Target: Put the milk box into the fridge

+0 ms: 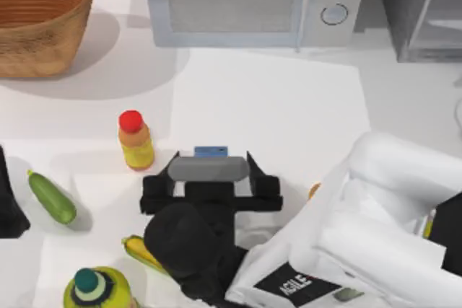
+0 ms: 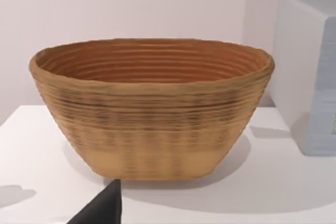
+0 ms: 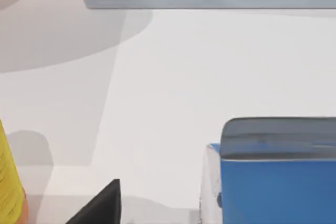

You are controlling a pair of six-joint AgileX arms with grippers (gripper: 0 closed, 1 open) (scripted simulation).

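From above, the right gripper (image 1: pixel 211 178) hangs right over the milk box (image 1: pixel 211 151), which stands on the table (image 1: pixel 289 106) in front of the microwave (image 1: pixel 249 1). Just a bit of the box's blue top peeks out past the gripper. The black fingers (image 1: pixel 160 184) stick out wide on both sides of it, so the gripper looks spread open and is not squeezing the box yet. The yellow bottle (image 1: pixel 136 142) with the red cap stands just beside the milk box. The fridge (image 1: pixel 422 9) sits right next to the microwave, well away from the milk box, and I can see no milk inside it. The left arm (image 1: pixel 11 203) is parked on the other side of the yellow bottle, by the green cucumber (image 1: pixel 52 198). I cannot tell how its fingers stand. The left wrist view looks at the big woven basket (image 2: pixel 152 108) next to the microwave. The right wrist view is close to the milk box's blue side (image 3: pixel 278 190), with the microwave far behind it. So I think the job has only started: the box must be gripped, lifted, carried and set in the fridge.
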